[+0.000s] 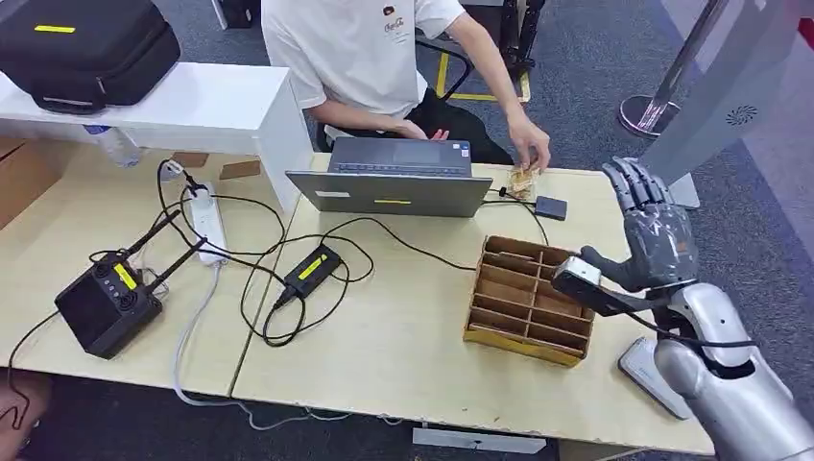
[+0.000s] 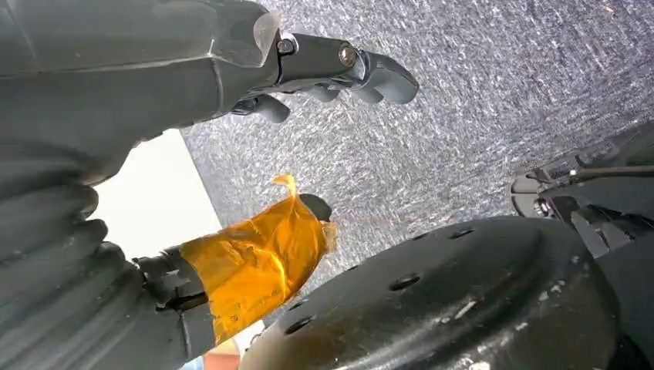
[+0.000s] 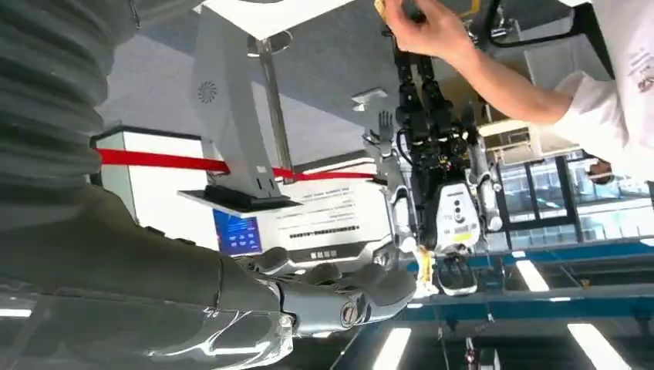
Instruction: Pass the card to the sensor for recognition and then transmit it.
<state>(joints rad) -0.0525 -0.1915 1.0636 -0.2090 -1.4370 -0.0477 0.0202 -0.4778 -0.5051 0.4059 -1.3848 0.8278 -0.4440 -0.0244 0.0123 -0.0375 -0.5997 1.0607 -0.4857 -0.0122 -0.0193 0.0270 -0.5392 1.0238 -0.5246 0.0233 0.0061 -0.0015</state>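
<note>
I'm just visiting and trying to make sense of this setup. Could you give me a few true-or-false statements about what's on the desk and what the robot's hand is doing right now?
1. The robot's right hand is raised above the table with its fingers apart, holding nothing. True.
2. The wooden slotted tray sits on top of the laptop. False: it rests on the table, nearer the robot than the laptop.
3. A person's hand reaches down to a small stack of cards at the table's far edge. True.
4. The white power strip lies inside the wooden slotted tray. False: it lies on the table's left part, among black cables.
5. A black bag sits on the white shelf. True.
</note>
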